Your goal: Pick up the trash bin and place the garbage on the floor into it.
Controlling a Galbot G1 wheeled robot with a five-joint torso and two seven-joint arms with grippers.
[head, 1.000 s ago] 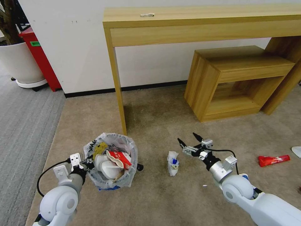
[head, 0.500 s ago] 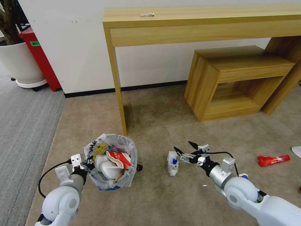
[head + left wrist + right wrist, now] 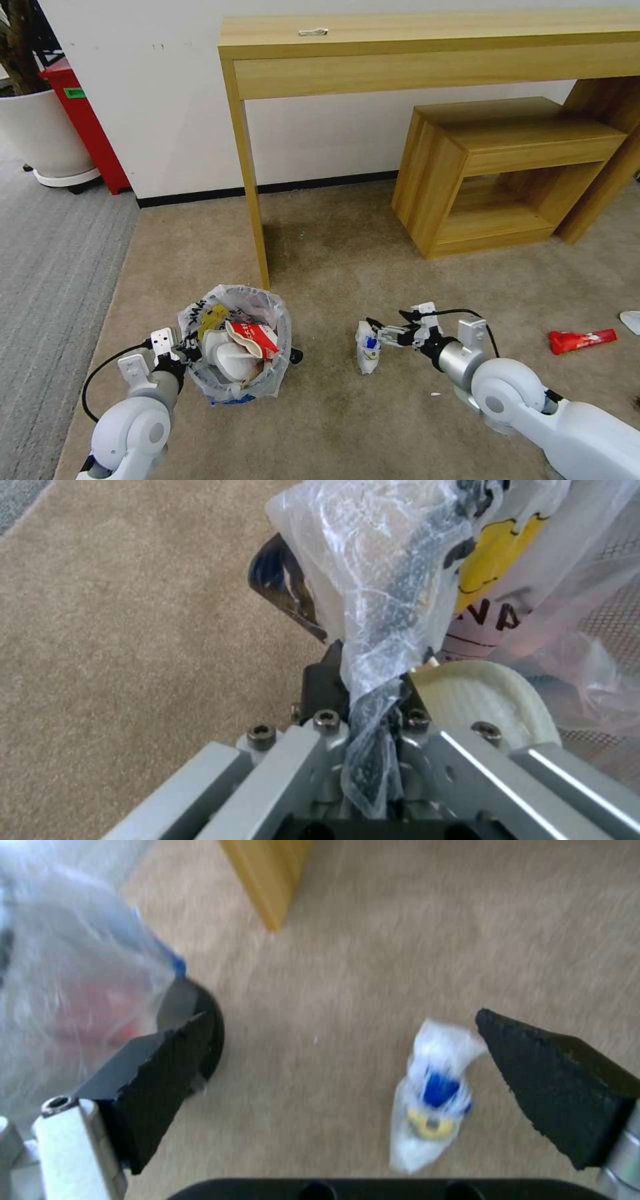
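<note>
The trash bin (image 3: 235, 343), lined with a crinkly white bag (image 3: 400, 580), stands on the beige floor (image 3: 347, 267) near the table leg. White slippers and a red-white carton (image 3: 257, 337) lie in it. My left gripper (image 3: 181, 347) is shut on the bin's left rim, and its jaws (image 3: 373, 680) pinch the bag. Low over the carpet, my right gripper (image 3: 385, 319) is open, its fingertips just right of a crushed blue-white paper cup (image 3: 367, 347). In the right wrist view the cup (image 3: 433, 1095) lies between the spread black fingers (image 3: 553, 1080), closer to one. A red wrapper (image 3: 582, 340) lies further right.
A tall wooden table's leg (image 3: 250, 180) stands just behind the bin. A low wooden shelf unit (image 3: 493, 173) sits at the back right. A white scrap (image 3: 630, 321) lies at the right edge. Grey ribbed carpet (image 3: 47, 267), a white planter (image 3: 40, 133) and a red box (image 3: 83, 120) are at the left.
My right gripper has dropped lower and moved left towards the crushed cup, staying open. The left arm and the bin have barely moved.
</note>
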